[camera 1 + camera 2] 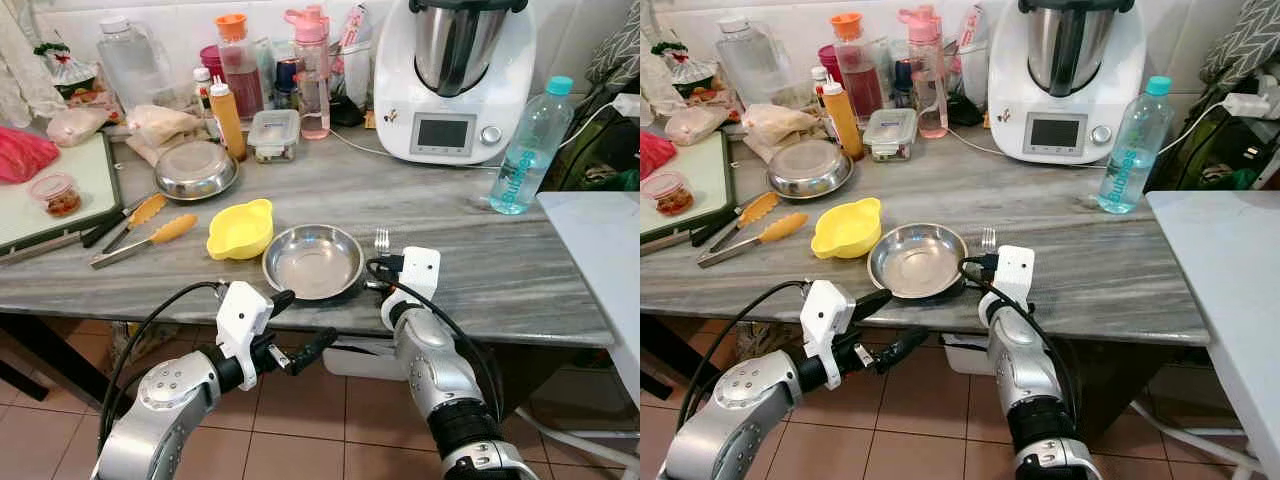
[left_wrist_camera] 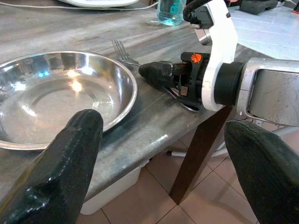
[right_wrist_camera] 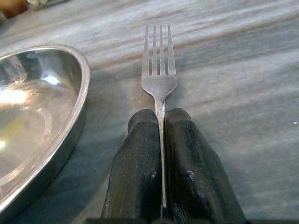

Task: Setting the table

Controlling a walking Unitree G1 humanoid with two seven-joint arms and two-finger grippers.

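On the grey marbled worktop (image 1: 520, 270) a yellow plastic bowl (image 1: 240, 229) touches a round, shiny steel plate (image 1: 313, 261). The left hand (image 1: 300, 326) hangs released at the worktop edge. Just right of the plate lies a thin metal fork (image 3: 159, 74), prongs pointing away, its handle clenched in the right hand (image 3: 161, 163).

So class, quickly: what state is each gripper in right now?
Left gripper: open, holding nothing, at the table edge.
Right gripper: shut on the silver metal fork.
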